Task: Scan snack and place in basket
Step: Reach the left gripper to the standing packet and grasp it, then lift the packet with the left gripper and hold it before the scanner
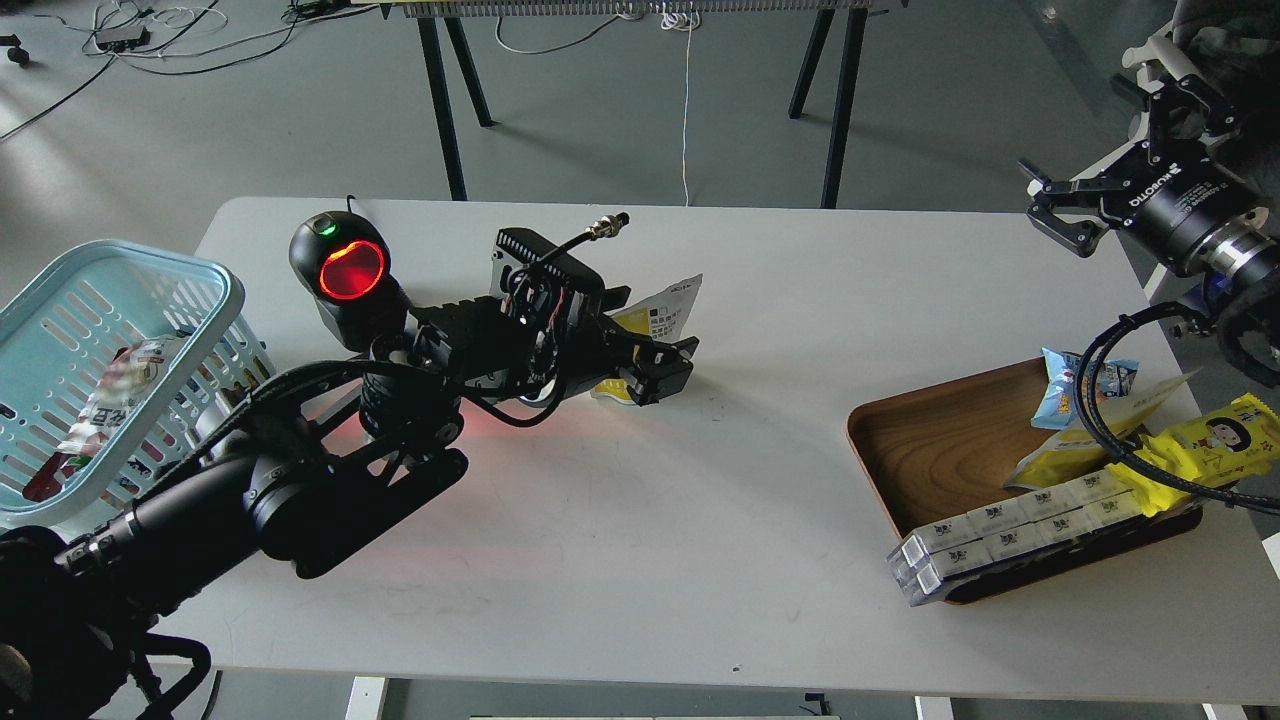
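Head view: left gripper [655, 372] pinches snack [668, 308] at frame centre, just right of the glowing scanner [350, 272]. Scan step, I'd say. Next: carry it left, release over basket [215, 290]. Right gripper [1062, 212] upper right, fingers spread, empty.

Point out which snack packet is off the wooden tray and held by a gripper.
The yellow-and-white pouch at mid-table, gripped by the left gripper beside the red-lit scanner. The other packets lie in the wooden tray on the right.

Light blue basket [225, 290], yellow-white snack [665, 310], brown wooden tray [930, 450].
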Action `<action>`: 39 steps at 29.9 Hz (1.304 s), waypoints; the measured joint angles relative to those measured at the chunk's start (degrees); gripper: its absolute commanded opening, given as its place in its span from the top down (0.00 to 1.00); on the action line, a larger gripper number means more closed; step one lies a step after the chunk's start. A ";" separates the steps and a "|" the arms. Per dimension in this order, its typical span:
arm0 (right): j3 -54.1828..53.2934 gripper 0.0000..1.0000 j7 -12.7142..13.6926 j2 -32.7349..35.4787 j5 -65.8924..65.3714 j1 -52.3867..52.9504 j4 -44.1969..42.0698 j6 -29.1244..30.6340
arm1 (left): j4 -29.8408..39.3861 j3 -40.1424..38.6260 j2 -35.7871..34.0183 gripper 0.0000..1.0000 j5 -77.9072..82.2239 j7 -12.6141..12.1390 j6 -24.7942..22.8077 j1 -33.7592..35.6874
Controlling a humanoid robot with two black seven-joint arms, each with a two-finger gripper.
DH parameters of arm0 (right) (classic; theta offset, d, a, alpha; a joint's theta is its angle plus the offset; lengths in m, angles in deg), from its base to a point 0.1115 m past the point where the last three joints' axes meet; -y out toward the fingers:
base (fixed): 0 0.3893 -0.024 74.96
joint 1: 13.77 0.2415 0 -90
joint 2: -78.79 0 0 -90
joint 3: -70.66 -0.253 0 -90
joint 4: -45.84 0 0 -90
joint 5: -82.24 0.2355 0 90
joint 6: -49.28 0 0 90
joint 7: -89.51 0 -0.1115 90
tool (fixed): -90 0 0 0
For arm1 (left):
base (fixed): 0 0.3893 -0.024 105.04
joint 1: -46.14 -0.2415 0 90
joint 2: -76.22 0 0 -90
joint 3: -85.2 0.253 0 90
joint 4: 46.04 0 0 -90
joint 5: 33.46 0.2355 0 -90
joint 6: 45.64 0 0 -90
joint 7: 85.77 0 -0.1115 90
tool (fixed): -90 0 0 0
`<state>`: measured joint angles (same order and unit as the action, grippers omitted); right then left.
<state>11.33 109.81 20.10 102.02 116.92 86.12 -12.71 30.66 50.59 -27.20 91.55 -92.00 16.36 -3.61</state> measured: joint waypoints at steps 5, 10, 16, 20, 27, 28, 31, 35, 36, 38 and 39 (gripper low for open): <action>-0.04 0.01 0.00 -0.02 0.00 0.00 0.05 0.00 | -1.26 -0.03 0.06 0.65 -0.01 -0.06 0.01 0.02; -0.05 0.01 0.00 -0.03 0.00 0.00 0.05 0.00 | -1.52 -0.04 0.06 0.94 -0.01 -0.24 0.01 0.09; -0.01 0.01 0.00 -0.03 0.00 0.00 0.05 0.00 | -1.55 -0.17 -0.27 1.00 -0.01 -0.52 0.01 0.16; 0.01 0.01 0.00 -0.03 0.00 0.00 0.05 0.00 | -1.21 -0.26 -0.68 1.00 -0.01 -0.58 0.01 0.47; 0.01 0.01 0.00 -0.03 0.00 0.03 0.19 -0.01 | 3.12 -0.87 -2.75 1.00 -0.02 -0.09 0.01 0.99; 0.01 0.01 0.00 -0.03 0.00 0.04 0.24 -0.01 | 4.48 -1.09 -3.55 1.00 -0.02 -0.04 0.01 1.12; 0.07 0.01 0.00 -0.03 0.00 0.09 0.40 -0.01 | 8.31 -2.11 -5.49 1.00 -0.02 0.01 0.01 2.39; 0.11 0.01 0.00 -0.03 0.00 0.09 0.77 -0.01 | 12.40 -4.33 -8.72 1.00 -0.01 0.20 0.01 4.50; 0.14 0.01 0.00 -0.03 0.00 0.09 0.85 -0.01 | 13.40 -4.76 -9.67 1.00 -0.02 0.37 0.01 5.12; 0.19 0.01 0.00 -0.03 0.00 0.10 0.95 -0.01 | 15.07 -5.26 -11.98 1.00 -0.01 0.78 0.01 6.42; 0.23 0.01 0.00 -0.03 0.00 0.13 0.98 -0.01 | 15.89 -5.35 -13.50 1.00 -0.02 1.06 0.00 7.11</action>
<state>11.55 109.81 20.08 102.02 117.05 87.10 -12.72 46.55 45.24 -40.70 91.53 -90.94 16.36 3.50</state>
